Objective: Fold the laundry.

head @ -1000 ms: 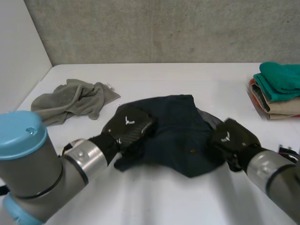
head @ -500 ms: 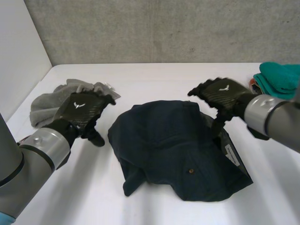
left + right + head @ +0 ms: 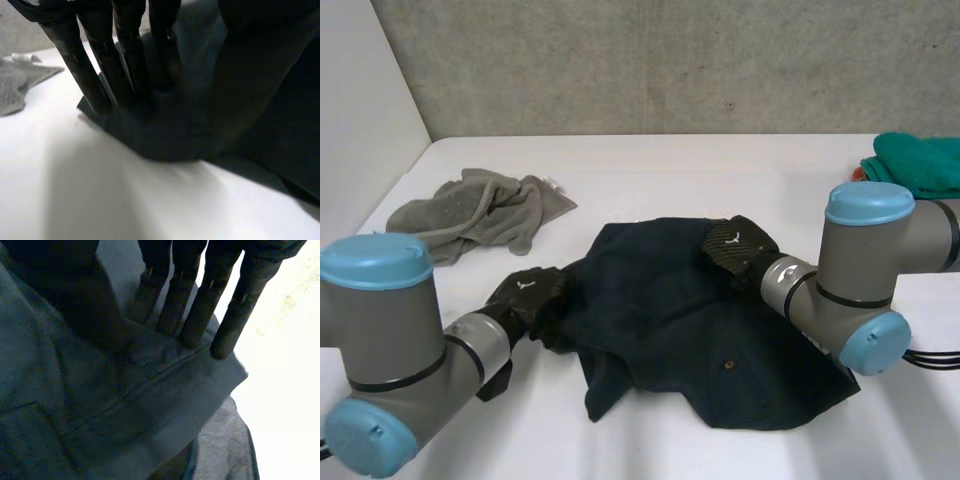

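Two-handed approach to a crumpled dark navy cloth garment (image 3: 690, 320), which is lying at the middle of the white table (image 3: 650, 170). Its longer run is slanting from the far side toward the near right. The left hand (image 3: 530, 298) is resting on the garment's left edge. In the left wrist view its fingers (image 3: 127, 60) are reaching straight and close together, tips pressing on the folded border of the garment (image 3: 165, 135). The right hand (image 3: 735, 248) is sitting on the far right corner. In the right wrist view its fingers (image 3: 200, 305) are likewise lying straight and side by side, tips touching a seamed edge of the garment (image 3: 125, 405). No fold is visibly caught against either thumb. Both hands are therefore standing on opposite sides of the garment, with the bulk of the cloth lying nearer the robot and to the right, so the right hand is closer to the main mass. Any fold would probably be carried along that slant. A crumpled grey towel (image 3: 480, 210) is waiting at the far left, and a stack of folded cloths (image 3: 920, 165) is sitting at the right edge.
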